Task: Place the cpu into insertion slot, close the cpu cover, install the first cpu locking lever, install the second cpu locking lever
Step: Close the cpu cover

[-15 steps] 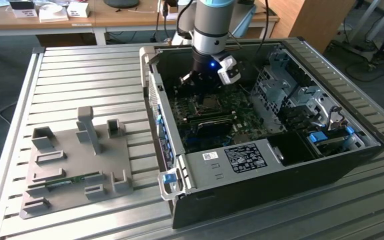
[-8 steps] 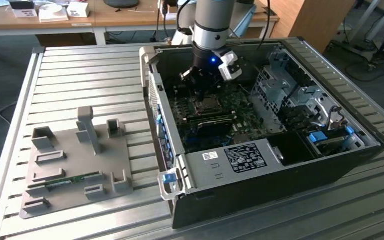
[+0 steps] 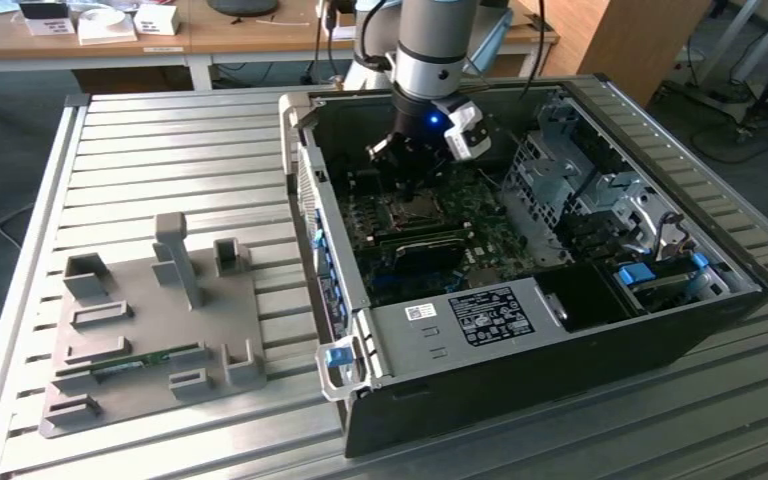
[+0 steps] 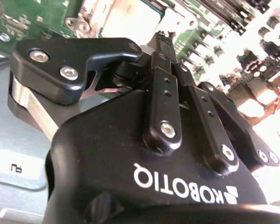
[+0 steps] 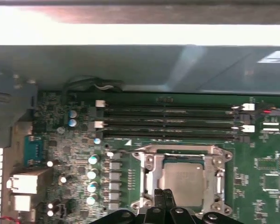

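Nearest the onlooker, a grey fixture plate (image 3: 144, 330) is lying on the slatted counter (image 3: 157, 140) toward the exterior view's left, well apart from the open computer case (image 3: 518, 370) that is resting on its side on the same counter. Inside the case the green motherboard (image 5: 266, 186) is facing upward, and its long black memory slots (image 5: 172, 122) are running parallel to one edge of the insertion slot (image 3: 419, 208). The cpu (image 5: 184, 179) is sitting flat in that slot. Its pale face is showing through the square opening of the cpu cover (image 5: 182, 150), which appears to be lying down around the chip rather than standing up; whether either locking lever is hooked cannot be told. The arm is reaching down into the case from the far side, and the tool (image 5: 165, 195) is poised at the socket with its fingertips (image 4: 162, 60) pressed together on nothing; whether it is touching the metal or hanging just above it cannot be told. The relation that matters is that the cpu is lying almost directly beneath the tool, a little toward the memory slots, because the tips are hanging over the socket edge facing away from those slots. Beyond the case, wooden desks (image 3: 224, 30) are standing at the back of the room.
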